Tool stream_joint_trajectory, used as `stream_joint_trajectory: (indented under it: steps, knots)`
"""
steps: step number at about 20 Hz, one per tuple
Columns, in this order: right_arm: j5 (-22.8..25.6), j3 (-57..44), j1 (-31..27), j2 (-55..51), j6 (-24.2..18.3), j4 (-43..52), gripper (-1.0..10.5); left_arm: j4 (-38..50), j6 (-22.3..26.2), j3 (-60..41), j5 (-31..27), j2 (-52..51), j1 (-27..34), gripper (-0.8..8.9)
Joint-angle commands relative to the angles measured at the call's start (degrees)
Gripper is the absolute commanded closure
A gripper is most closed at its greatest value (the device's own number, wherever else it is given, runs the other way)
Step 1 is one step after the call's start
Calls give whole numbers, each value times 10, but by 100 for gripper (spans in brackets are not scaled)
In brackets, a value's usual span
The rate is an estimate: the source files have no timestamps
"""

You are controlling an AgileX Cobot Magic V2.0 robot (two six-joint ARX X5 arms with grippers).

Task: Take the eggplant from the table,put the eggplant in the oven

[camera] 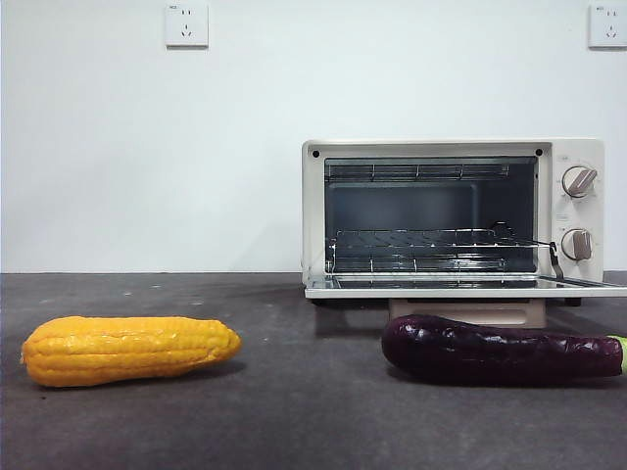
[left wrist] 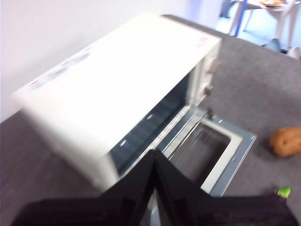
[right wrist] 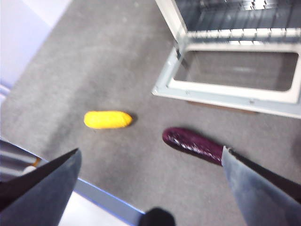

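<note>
The eggplant (camera: 505,350) lies flat on the table (camera: 294,421), just in front of the oven (camera: 451,215), with its green stem end at the right edge of the front view. It is untouched — no gripper is near it in that view.

The oven stands at the back right of the table. Its door (camera: 460,287) is folded down flat, and the wire rack (camera: 431,240) shows inside the open cavity. Two round knobs (camera: 578,181) sit one above the other on the right panel.

A corn cob (camera: 127,349) lies on the table to the left, well apart from the eggplant.

Left gripper (left wrist: 154,162): jaws pressed together, holding nothing, high above the oven's top and open door. The wrist view is blurred. A brown rounded object (left wrist: 286,141) lies on the table beyond the door; what it is cannot be told.

Right gripper (right wrist: 150,188): jaws spread wide, holding nothing, high above the table. The eggplant (right wrist: 193,145) and corn cob (right wrist: 107,119) both lie below it — the eggplant close by the one jaw in that picture, short of the oven door (right wrist: 235,94).

Two wall sockets (camera: 186,24) sit on the white wall behind.
</note>
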Motion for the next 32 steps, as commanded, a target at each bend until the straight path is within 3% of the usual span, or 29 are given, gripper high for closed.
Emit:
stream_joint_trajectory:
  steps: [1,6,12,15,21,25,32]
  knots:
    - [12,2,13,10,-15,-8,442,-39,-3,-1,18,-17,28,819]
    - [69,2,61,42,-32,-26,443,-97,3,-2,107,-49,80,819]
    - [208,1,149,96,-76,-48,443,-138,9,-2,164,-67,104,819]
    - [252,1,188,135,-96,-52,443,-180,27,-2,177,-67,104,819]
    - [276,1,253,226,-122,-38,443,-215,44,-3,180,-66,90,819]
    - [318,1,289,292,-140,-32,443,-232,45,-3,179,-66,89,819]
    - [363,1,304,392,-181,-15,443,-243,48,-3,179,-66,89,819]
